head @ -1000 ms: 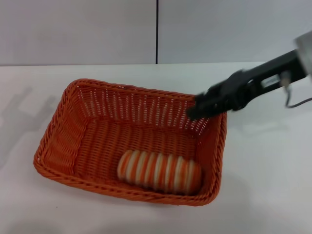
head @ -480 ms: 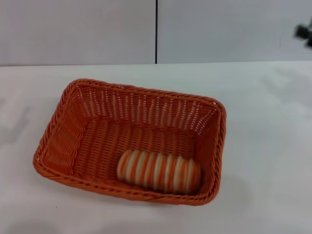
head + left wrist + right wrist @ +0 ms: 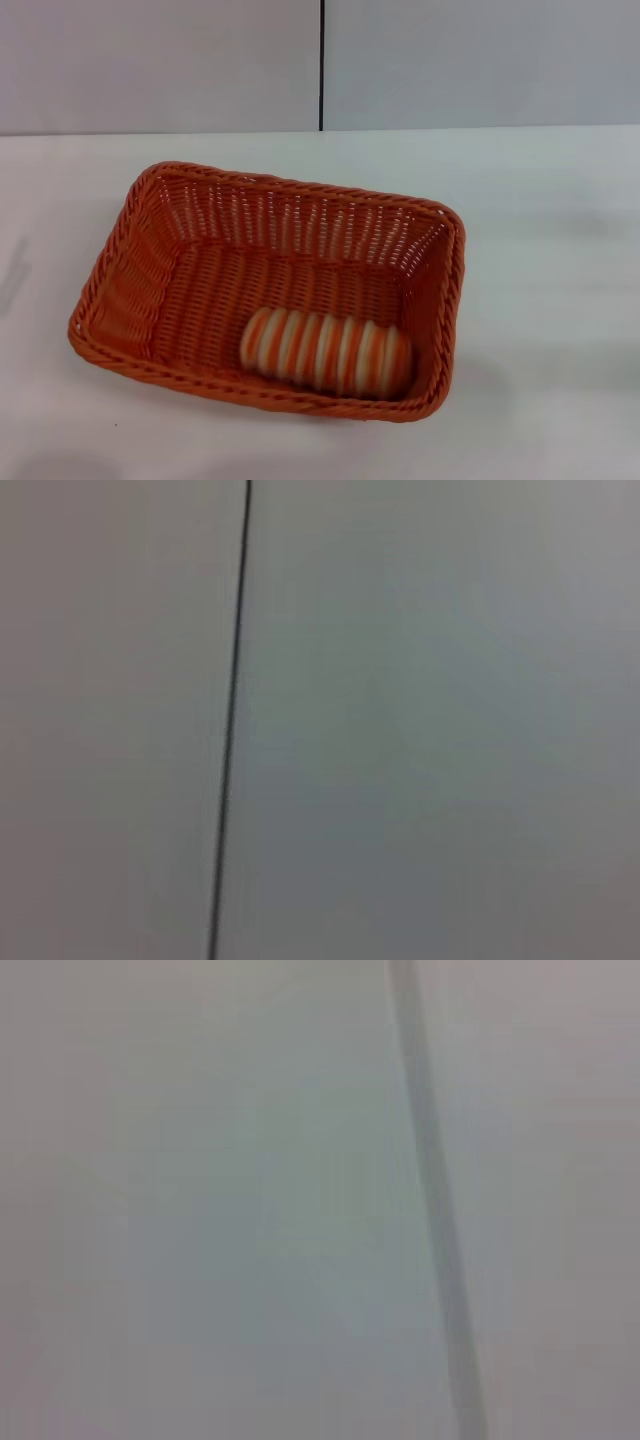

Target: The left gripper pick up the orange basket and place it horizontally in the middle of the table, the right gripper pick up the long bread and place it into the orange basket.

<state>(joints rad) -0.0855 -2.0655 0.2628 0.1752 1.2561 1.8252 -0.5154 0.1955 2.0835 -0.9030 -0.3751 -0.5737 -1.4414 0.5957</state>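
The orange basket (image 3: 200,290) lies lengthwise across the middle of the white table (image 3: 540,300) in the head view. Inside it, against the near wall and toward its right end, rests the long bread (image 3: 326,351), beige with orange-brown stripes. Neither the left gripper nor the right gripper shows in any view. Both wrist views hold only a plain grey wall with a dark vertical seam.
A grey wall with a dark vertical seam (image 3: 321,65) stands behind the table's far edge. White tabletop stretches to the left and right of the basket.
The right arm, which stood over the basket's right far corner a second ago, has drawn away to the upper right and left the head view. Basket and bread have stayed put.
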